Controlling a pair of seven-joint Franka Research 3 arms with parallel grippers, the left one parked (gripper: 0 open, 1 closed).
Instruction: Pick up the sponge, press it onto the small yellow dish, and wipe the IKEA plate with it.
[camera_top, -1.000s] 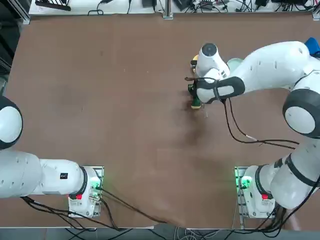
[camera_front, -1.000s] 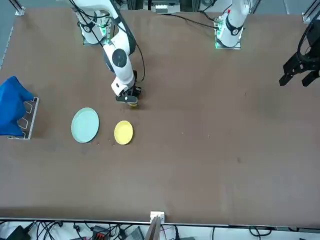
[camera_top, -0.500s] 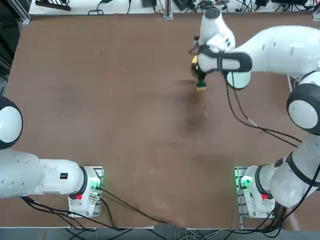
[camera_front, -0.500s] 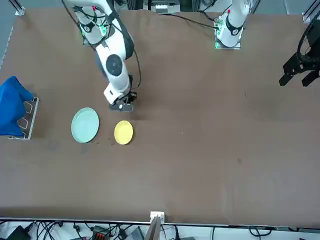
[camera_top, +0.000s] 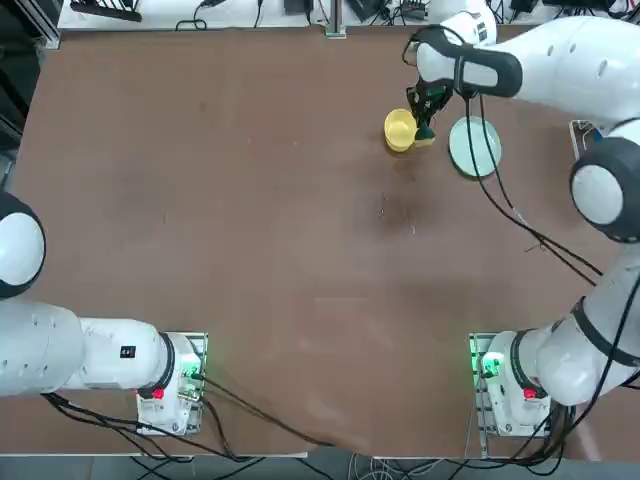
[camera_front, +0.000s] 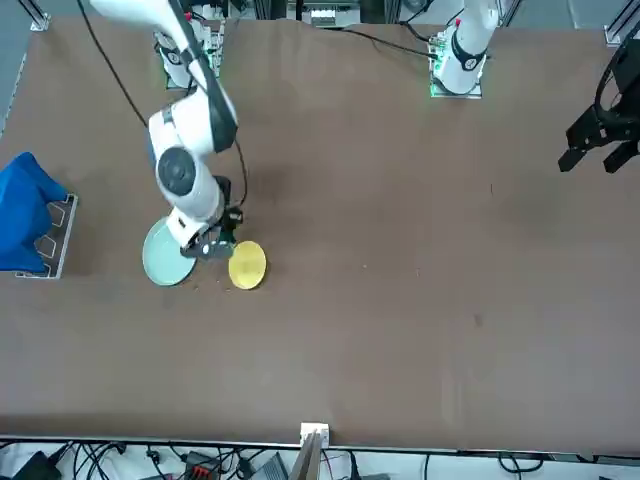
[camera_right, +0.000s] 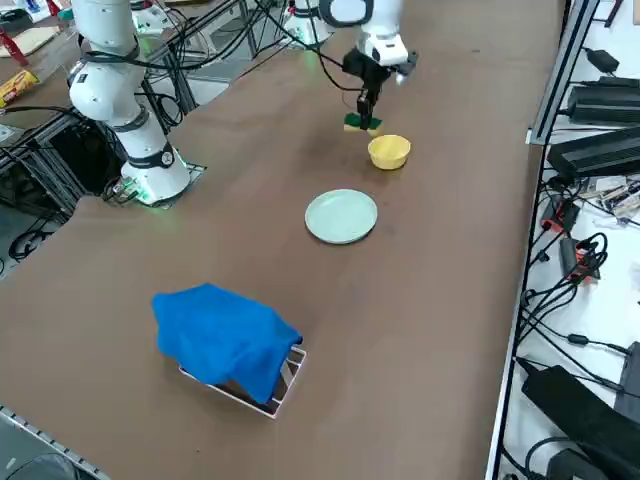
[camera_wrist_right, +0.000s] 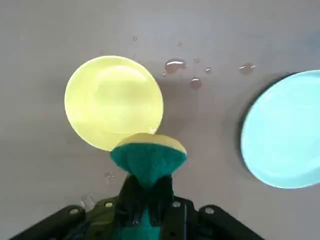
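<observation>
My right gripper (camera_wrist_right: 147, 192) is shut on the sponge (camera_wrist_right: 148, 157), pinching its dark green top so the yellow foam faces down. The sponge (camera_right: 361, 123) hangs just beside the small yellow dish (camera_right: 389, 151), over the strip of table between that dish and the IKEA plate (camera_right: 341, 216). From overhead, the gripper (camera_top: 427, 118) and sponge (camera_top: 424, 135) sit at the dish's (camera_top: 399, 130) right edge, with the pale green plate (camera_top: 474, 146) further right. In the wrist view the sponge overlaps the rim of the dish (camera_wrist_right: 114, 102); the plate (camera_wrist_right: 282, 130) lies apart.
Water droplets (camera_wrist_right: 174, 65) lie on the brown table between dish and plate. A blue cloth (camera_right: 225, 338) is draped over a small stand near the table's right end. In the front view my arm covers part of the plate (camera_front: 155, 262), next to the dish (camera_front: 247, 265).
My right arm has carried the sponge away from the middle of the table toward its far side, ending beside the yellow dish. The grip stayed shut.
</observation>
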